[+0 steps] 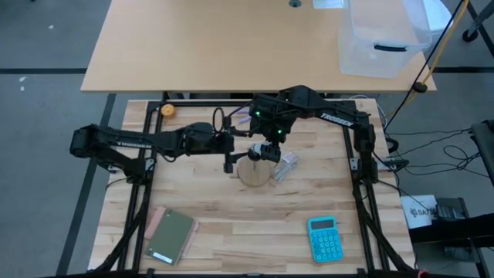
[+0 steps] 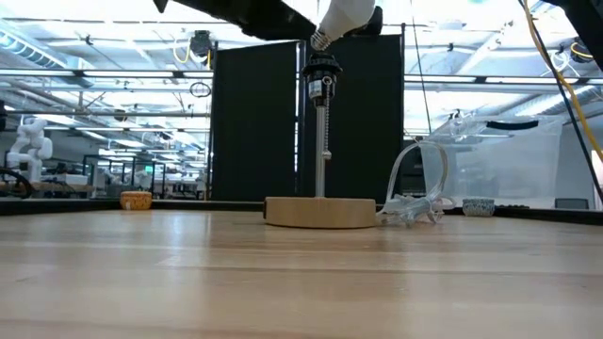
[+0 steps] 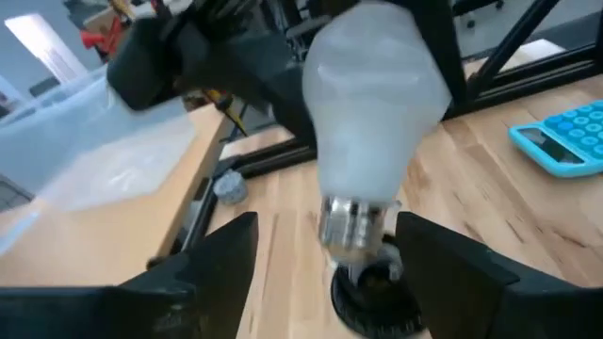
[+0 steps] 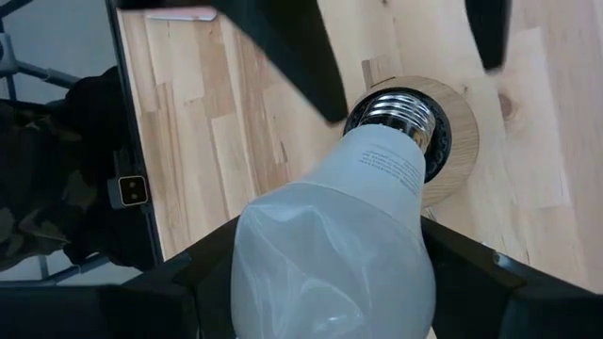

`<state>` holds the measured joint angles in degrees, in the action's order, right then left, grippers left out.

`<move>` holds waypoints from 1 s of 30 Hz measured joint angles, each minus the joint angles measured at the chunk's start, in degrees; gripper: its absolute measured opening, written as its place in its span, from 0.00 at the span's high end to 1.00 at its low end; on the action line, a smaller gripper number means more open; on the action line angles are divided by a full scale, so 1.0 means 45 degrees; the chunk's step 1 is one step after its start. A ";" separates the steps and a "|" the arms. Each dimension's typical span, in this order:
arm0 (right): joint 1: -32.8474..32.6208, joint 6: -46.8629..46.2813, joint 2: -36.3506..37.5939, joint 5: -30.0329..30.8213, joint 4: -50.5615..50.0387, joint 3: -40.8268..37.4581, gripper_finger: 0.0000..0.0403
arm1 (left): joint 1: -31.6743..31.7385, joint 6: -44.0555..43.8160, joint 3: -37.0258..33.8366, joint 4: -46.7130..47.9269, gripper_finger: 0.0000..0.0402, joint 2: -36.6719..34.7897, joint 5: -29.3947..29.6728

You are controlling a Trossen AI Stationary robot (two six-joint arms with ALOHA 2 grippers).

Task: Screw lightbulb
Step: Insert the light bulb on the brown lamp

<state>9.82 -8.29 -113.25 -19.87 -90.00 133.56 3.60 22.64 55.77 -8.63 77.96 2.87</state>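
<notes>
The lightbulb [image 4: 377, 169], whitish with a silvery screw end [image 4: 400, 118], hangs tilted over the black socket [image 2: 322, 71]. The socket tops a thin metal post on a round wooden base [image 2: 320, 212]. My right gripper [image 4: 330, 247] is shut on the bulb and reaches down from the far right. The screw end [image 2: 320, 40] sits at the socket's mouth. My left gripper [image 3: 325, 235] comes in level from the table's left and is open. Its fingers stand on either side of the screw end [image 3: 353, 226] and socket [image 3: 377, 297] without touching them. My right gripper pinches the bulb's wide rounded glass end [image 4: 252, 264] between its two fingers. The fingers slant down from above. The bulb is clear of the table and tilted, its screw end lowest, at the socket's opening.
A clear plastic wrapper [image 1: 285, 164] lies just right of the wooden base. A blue calculator [image 1: 323, 238] lies near the front right and a green notebook [image 1: 171, 235] near the front left. A small orange thing [image 1: 167, 110] sits at the far left. The black frame posts [image 1: 359, 154] flank the work area.
</notes>
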 joint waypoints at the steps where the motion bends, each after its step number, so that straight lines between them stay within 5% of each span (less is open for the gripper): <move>1: 0.0000 0.0000 0.0003 0.0001 -0.0005 0.0000 0.38 | -0.0010 0.0094 0.0175 0.0043 0.35 0.0140 -0.0001; 13: 0.0000 0.0029 0.0010 0.0004 -0.0011 0.0000 0.38 | -0.0266 0.0470 0.1575 0.0962 0.36 0.1431 -0.0189; 30: -0.0005 0.0029 0.0010 -0.0001 -0.0044 0.0000 0.38 | -0.0249 0.0606 0.1758 0.0899 0.65 0.1742 -0.0049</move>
<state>9.80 -8.16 -113.21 -19.88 -90.19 133.56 2.48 25.36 63.68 -4.58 85.80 2.66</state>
